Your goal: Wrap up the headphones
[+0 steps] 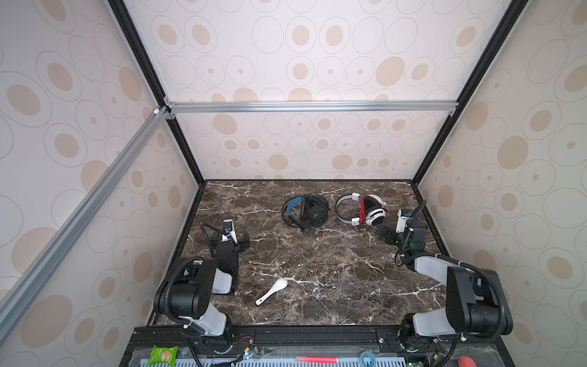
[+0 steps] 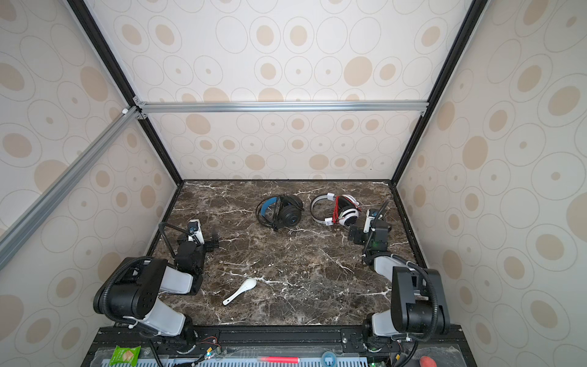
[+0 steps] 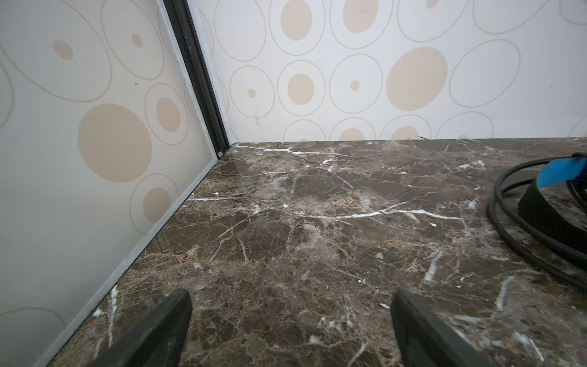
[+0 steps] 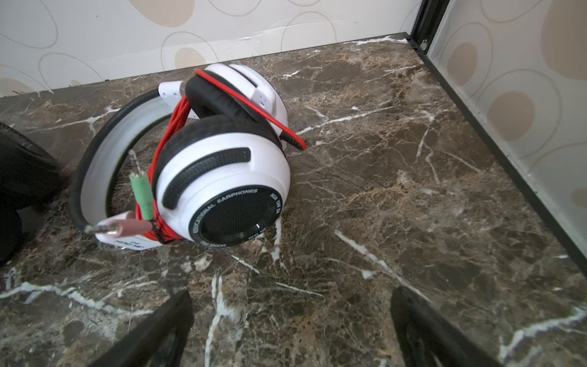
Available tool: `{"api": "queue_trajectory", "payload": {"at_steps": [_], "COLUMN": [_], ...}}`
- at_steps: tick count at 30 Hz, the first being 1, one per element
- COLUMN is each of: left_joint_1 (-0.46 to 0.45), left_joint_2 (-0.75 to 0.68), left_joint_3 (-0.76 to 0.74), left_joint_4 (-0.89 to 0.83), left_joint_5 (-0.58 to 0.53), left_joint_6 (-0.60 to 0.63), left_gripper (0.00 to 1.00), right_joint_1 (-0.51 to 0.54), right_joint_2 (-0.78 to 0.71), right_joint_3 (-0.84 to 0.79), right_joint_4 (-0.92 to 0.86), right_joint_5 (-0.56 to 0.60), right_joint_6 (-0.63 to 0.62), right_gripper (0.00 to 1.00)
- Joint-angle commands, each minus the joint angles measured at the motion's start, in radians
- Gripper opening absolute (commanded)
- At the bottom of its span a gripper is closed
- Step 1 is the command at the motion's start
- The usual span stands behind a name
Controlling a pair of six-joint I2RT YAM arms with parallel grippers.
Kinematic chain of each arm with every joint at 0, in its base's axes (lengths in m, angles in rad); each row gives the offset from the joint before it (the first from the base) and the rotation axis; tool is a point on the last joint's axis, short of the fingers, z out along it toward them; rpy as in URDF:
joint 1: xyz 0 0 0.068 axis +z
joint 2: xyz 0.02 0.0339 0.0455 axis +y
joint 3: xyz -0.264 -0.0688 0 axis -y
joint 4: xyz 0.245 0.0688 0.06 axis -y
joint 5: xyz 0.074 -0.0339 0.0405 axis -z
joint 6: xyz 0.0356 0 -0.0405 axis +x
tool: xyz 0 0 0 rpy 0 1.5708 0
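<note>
The headphones are lying on the far part of the marble table, two pairs side by side and not touching. The black headphones are sitting about in the middle of the far side. Their blue inner headband is facing left, and their thin black cable is lying in loops on the table beside the headband. In both top views some strands are also crossing over the headband.

The white-and-black headphones are lying just to the right of them, with the ear cups pointing right and the headband pointing left. Their red cable is running in several turns between the headband and the ear cups. A green plug and a pink plug are sticking out near the lower ear cup.

The right gripper is hanging low over the table, just on the near right of the white-and-black pair. Its fingers are standing wide apart and holding nothing, and they are not touching the headphones.

The left gripper is staying at the left side of the table, well apart from the black pair. Its fingers are also spread wide and empty, and they are pointing to the far left corner.

A white spoon is lying alone on the near part of the table, between the two arms.
</note>
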Motion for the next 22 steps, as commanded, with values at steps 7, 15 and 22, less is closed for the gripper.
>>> {"api": "queue_trajectory", "payload": {"at_steps": [7, 15, 22], "left_joint_1": [0.012, 0.011, 0.011], "left_joint_2": [0.003, 0.003, 0.004], "left_joint_3": [-0.005, -0.004, -0.003], "left_joint_4": [0.072, 0.072, 0.066], "left_joint_5": [0.024, 0.023, 0.028], "left_joint_6": [-0.01, -0.01, -0.009], "left_gripper": [0.98, 0.98, 0.98], "right_joint_1": [0.083, 0.124, 0.123], "right_joint_2": [0.091, 0.092, 0.091], "right_joint_3": [-0.174, -0.069, -0.083], "right_joint_4": [0.477, 0.256, 0.29], "right_joint_5": [0.025, 0.113, 0.113], "right_joint_6": [-0.088, -0.102, -0.106], "right_gripper": [1.0, 1.0, 1.0]}}
